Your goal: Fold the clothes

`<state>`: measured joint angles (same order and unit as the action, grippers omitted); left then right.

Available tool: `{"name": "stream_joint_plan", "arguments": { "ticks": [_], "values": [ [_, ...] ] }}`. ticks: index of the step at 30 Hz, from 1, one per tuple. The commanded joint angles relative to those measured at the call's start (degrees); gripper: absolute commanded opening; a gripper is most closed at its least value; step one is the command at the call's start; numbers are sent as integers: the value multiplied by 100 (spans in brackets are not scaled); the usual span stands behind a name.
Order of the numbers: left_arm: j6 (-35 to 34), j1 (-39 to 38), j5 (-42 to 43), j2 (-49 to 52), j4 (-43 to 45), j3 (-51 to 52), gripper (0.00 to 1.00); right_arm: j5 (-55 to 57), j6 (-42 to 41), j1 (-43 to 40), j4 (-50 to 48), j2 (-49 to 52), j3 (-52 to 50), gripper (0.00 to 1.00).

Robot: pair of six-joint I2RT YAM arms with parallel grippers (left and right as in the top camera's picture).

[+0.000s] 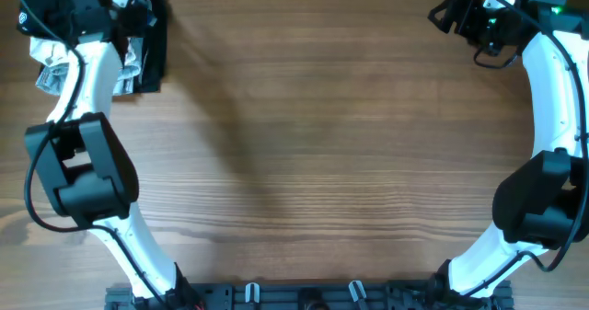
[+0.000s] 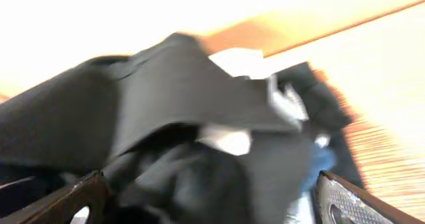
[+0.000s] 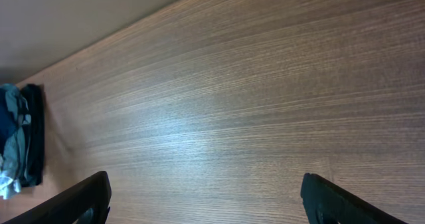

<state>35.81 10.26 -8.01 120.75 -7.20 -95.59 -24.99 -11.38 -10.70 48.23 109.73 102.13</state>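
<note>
A pile of clothes point(image 1: 138, 52), dark grey and black with white and blue bits, lies at the table's far left corner. My left gripper point(image 1: 124, 20) hangs over it. In the left wrist view the pile point(image 2: 199, 131) fills the lower left and middle of the blurred frame and the left gripper point(image 2: 212, 204) is open, its fingers wide apart on either side of dark cloth. My right gripper point(image 1: 460, 16) is at the far right corner, open and empty above bare wood, as its wrist view point(image 3: 206, 201) shows. The pile also shows at the left edge of the right wrist view point(image 3: 20, 144).
A crumpled white cloth point(image 1: 51, 66) lies at the left edge beside the left arm. The wooden table point(image 1: 313, 163) stretches between the two arms. The arm bases and a black rail point(image 1: 304, 296) stand at the near edge.
</note>
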Motion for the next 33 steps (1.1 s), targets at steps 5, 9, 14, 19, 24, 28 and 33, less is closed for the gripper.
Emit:
{"name": "stream_joint_plan", "arguments": {
  "ticks": [5,9,14,19,24,28,33],
  "values": [
    [-2516,-726,-507,-1115,-96,-118,100,55,-79,24,-31,74,-44,93],
    [-3357,-520,107,-1475,-85,-118,100,57,-48,24,15,74,-44,93],
    [-3353,-817,1451,-1499,-1375,-116,100,662,1443,262,721,-634,214,100],
    [-3353,-953,1462,-1499,-2457,-116,100,960,1416,278,1182,-2159,214,100],
    [-3351,-953,1462,-1499,-2616,-116,100,1204,1445,275,2055,-3235,212,100],
    [-3351,-953,1462,-1499,-2616,-116,100,1655,1908,275,2369,-3250,212,100],
    [-3351,-953,1462,-1499,-2616,-116,100,1543,2013,304,656,-3624,-343,100]
  ]
}}
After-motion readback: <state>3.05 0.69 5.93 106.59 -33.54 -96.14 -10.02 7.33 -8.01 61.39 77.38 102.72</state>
